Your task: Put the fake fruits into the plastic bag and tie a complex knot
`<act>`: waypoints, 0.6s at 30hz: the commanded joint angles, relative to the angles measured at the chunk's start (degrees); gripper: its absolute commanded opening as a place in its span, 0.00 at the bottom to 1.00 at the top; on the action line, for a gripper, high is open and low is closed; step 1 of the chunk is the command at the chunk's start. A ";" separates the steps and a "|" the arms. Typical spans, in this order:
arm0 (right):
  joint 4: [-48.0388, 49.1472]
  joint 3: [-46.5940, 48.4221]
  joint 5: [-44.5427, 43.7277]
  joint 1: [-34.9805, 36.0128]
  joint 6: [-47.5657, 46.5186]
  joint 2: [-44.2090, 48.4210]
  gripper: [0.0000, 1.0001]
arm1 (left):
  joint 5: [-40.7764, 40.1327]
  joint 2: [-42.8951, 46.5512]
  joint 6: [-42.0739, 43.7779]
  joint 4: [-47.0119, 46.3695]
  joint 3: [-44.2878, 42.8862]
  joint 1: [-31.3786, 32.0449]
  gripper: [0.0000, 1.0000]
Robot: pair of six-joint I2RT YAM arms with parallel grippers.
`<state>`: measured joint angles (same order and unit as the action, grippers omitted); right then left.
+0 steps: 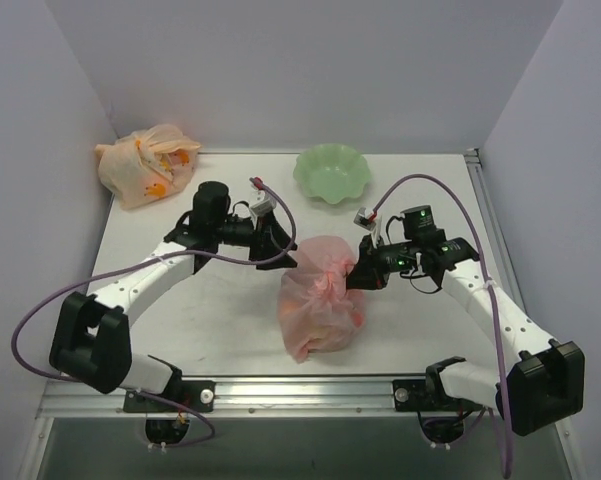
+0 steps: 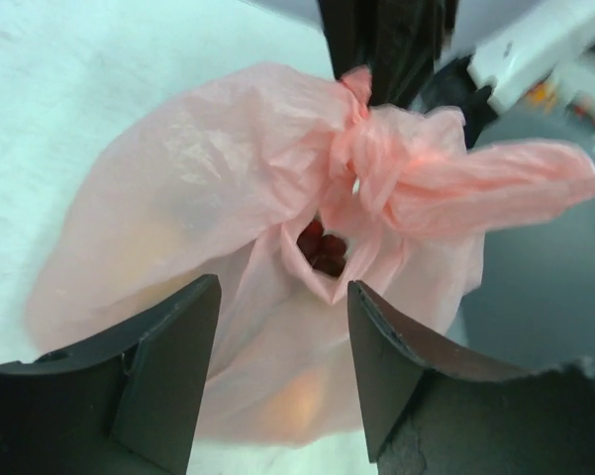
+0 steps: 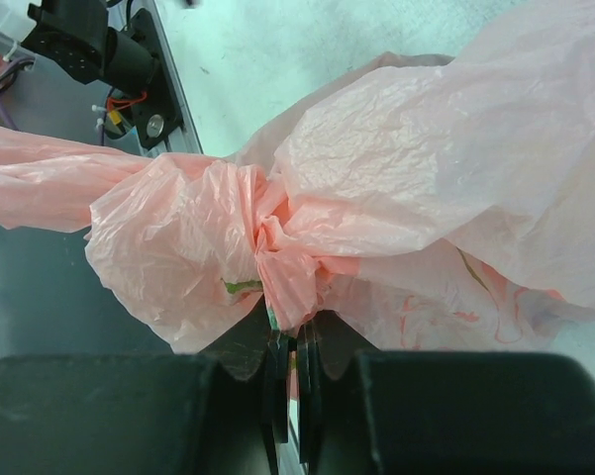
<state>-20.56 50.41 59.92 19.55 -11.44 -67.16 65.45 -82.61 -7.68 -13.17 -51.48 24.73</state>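
The pink plastic bag (image 1: 320,298) sits mid-table, bulging, its top gathered into a knot (image 2: 361,168). Through a gap under the knot I see dark red grapes (image 2: 322,247); an orange fruit (image 2: 297,396) glows through the film. My right gripper (image 1: 354,275) is shut on a bag handle at the knot (image 3: 287,277), its fingers pinched together (image 3: 295,371). My left gripper (image 1: 280,243) is open, its fingers (image 2: 168,356) apart just short of the bag, touching nothing. The other fruits are hidden inside the bag.
A green bowl (image 1: 330,172) stands at the back centre. A pale orange tied bag (image 1: 145,165) lies at the back left corner. The table's right rail (image 1: 490,230) runs beside my right arm.
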 commanded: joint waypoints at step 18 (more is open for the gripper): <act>-7.39 6.10 -7.01 2.60 -2.27 1.76 0.00 | -34.07 15.46 25.01 33.66 -11.88 24.48 0.86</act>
<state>-26.13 54.13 53.47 21.50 -12.97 -67.09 39.79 -66.43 20.73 26.94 -61.58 47.92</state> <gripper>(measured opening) 0.034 0.853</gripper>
